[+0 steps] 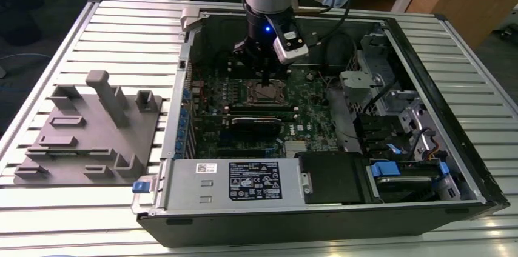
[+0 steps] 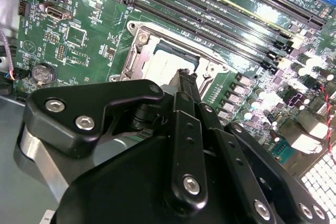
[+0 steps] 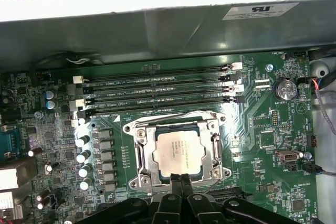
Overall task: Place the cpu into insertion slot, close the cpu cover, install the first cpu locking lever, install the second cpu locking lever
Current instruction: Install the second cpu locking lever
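You see the open computer case (image 1: 453, 117) lying flat on the tabletop (image 1: 97, 208), so the arm reaches the motherboard (image 3: 273, 124) from above. The cpu cover (image 3: 178, 128) frames the cpu (image 3: 181, 153), which sits in the insertion slot. The gripper (image 3: 181, 178) hovers at the cover's edge, jaws together and empty.

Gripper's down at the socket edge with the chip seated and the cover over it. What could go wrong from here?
1. The gripper sits right at the rim of the cpu cover, whose frame lies over the cpu. A sideways slip could scrape the chip's top or nudge the frame.
2. The memory slots run close along the socket's far side, so an overshoot could knock their latches.
3. The small capacitors beside the socket could be clipped by the wide gripper linkage.
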Controlling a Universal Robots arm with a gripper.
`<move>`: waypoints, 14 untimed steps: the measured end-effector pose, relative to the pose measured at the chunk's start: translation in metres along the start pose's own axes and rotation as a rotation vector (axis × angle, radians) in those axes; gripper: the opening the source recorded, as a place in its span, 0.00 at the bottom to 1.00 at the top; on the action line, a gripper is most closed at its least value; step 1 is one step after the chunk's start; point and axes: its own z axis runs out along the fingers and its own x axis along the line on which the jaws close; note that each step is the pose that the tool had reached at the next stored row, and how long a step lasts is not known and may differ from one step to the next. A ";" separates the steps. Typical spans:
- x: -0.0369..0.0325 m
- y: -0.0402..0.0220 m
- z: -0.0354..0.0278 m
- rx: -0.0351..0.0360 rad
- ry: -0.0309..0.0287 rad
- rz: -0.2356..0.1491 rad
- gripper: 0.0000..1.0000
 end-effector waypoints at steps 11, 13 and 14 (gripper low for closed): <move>-0.0003 -0.0017 0.0001 -0.0001 0.0000 0.000 0.11; -0.0003 -0.0018 0.0001 -0.0001 0.0000 0.000 0.11; -0.0003 -0.0018 0.0001 0.0000 0.0000 0.000 0.11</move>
